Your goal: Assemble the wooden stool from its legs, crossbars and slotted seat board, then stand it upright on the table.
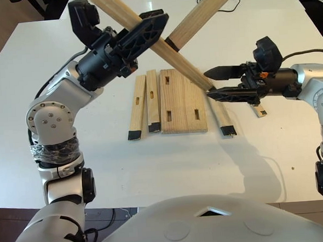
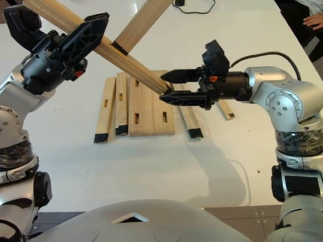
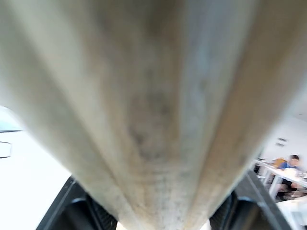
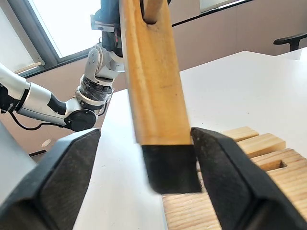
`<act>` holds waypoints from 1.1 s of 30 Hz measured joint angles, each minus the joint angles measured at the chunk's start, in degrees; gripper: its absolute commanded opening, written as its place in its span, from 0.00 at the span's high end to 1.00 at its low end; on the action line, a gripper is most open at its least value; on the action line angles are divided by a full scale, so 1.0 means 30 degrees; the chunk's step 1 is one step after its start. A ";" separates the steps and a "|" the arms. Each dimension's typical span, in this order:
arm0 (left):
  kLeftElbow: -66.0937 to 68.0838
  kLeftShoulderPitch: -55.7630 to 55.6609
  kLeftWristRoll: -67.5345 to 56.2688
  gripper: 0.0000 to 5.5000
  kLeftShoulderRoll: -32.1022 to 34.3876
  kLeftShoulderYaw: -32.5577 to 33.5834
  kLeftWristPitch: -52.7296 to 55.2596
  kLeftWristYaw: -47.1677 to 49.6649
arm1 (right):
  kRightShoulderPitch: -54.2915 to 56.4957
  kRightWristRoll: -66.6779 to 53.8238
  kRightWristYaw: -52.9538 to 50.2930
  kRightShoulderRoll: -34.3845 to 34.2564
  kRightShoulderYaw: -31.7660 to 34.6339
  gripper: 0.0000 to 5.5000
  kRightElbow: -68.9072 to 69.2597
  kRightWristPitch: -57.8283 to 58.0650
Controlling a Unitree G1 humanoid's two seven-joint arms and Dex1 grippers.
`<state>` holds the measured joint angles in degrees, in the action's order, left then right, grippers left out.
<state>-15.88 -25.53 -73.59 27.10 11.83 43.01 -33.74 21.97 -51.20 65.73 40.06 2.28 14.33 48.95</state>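
My left gripper (image 1: 149, 34) is shut on a long wooden leg (image 1: 183, 65) and holds it slanted above the table. A second wooden piece (image 1: 198, 12) with a black band meets that leg at a slot, so the two form a T. The leg (image 3: 153, 96) lies close along the left wrist view. Its black-capped lower end (image 4: 170, 165) hangs between the fingers of my open right gripper (image 1: 207, 83), above the right edge of the slotted seat board (image 1: 174, 106). The board lies flat on the table.
Two slotted wooden bars (image 1: 137, 106) (image 1: 152, 102) lie left of the board. Another bar (image 1: 224, 120) and a short piece (image 1: 259, 111) lie to its right. Cables (image 1: 231, 7) run along the table's far edge. The white table (image 1: 153, 160) is bare near the front.
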 measured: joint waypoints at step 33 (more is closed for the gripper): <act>0.1612 0.2772 1.0779 0.63 0.3434 -0.3070 -0.5367 -1.0418 | -0.2771 0.5881 -0.5712 -0.2842 0.2237 0.37 -0.6026 -0.6487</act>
<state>-11.04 -17.21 -41.25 37.40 2.62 26.91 -64.99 13.66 -33.56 48.60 31.53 8.99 -3.75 29.49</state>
